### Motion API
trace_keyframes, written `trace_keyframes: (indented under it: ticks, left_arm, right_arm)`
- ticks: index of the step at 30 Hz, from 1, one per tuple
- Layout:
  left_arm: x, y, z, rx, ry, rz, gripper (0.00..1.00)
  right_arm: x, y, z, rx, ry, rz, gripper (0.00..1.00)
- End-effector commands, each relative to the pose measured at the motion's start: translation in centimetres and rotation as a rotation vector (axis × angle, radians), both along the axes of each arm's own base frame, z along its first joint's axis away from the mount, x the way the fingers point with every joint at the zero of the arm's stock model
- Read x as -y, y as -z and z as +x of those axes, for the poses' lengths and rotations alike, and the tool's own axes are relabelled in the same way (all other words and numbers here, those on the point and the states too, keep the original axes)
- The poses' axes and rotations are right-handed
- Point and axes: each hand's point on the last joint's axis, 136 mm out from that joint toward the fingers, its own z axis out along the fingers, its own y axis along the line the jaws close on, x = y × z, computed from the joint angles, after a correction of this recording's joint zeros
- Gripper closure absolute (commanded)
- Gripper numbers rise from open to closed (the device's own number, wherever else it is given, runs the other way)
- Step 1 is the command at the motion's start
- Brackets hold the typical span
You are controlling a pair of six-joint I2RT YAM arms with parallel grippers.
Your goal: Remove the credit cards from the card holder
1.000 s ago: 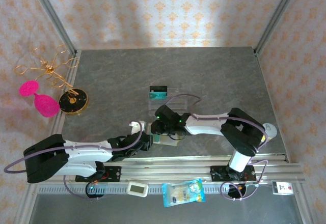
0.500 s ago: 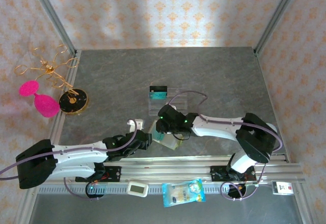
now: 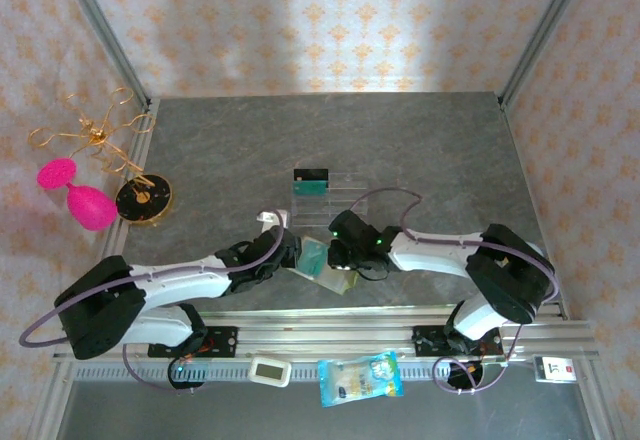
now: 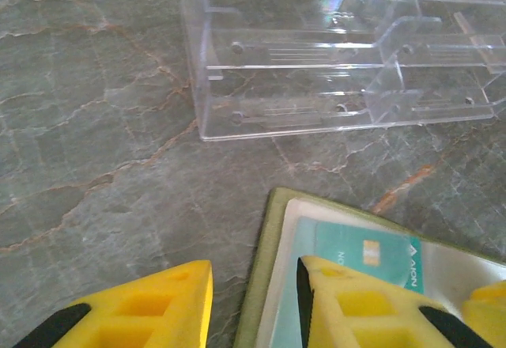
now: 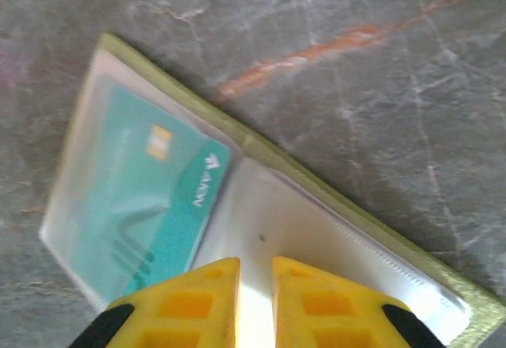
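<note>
The card holder (image 3: 340, 280) lies open on the table, olive rim around pale pockets (image 5: 332, 182). A teal credit card (image 5: 150, 198) sits in its left clear pocket (image 4: 371, 245). My left gripper (image 4: 253, 308) is open and straddles the card holder's left edge (image 4: 265, 269), with one finger above the table and the other over the card's pocket. My right gripper (image 5: 255, 300) has its jaws almost together on the pale right pocket. In the top view the left gripper (image 3: 285, 252) and right gripper (image 3: 340, 256) flank the card (image 3: 313, 257). Another teal card (image 3: 312, 181) lies in the clear tray.
The clear plastic tray (image 4: 316, 71) with compartments stands just beyond the card holder (image 3: 338, 198). A pink goblet (image 3: 85, 203), a gold wire stand (image 3: 95, 135) and a black disc (image 3: 143, 198) sit at the left. A snack bag (image 3: 360, 378) and a small white device (image 3: 269, 369) lie by the near rail.
The card holder is still open. My right gripper has shifted right and narrowed its jaws onto the right pocket. My left gripper has come forward to the left edge, its jaws narrower.
</note>
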Motion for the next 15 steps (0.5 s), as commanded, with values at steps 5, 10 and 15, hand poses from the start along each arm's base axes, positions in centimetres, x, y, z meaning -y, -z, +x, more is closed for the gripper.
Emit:
trace_keyframes:
  ticks: [5,10,15]
  left_arm:
    - [1.8,-0.1,0.0,-0.019,0.066,-0.049,0.64]
    - [1.9,0.8,-1.9,-0.065,0.085,-0.090,0.65]
    - [2.0,2.6,-4.6,-0.142,0.104,-0.097,0.69]
  right_arm:
    - [3.1,2.0,1.7,0.079,-0.084,-0.223,0.86]
    - [2.9,0.8,4.0,0.165,-0.144,-0.303,0.85]
    - [2.4,-0.6,5.1,0.217,-0.184,-0.329,0.84]
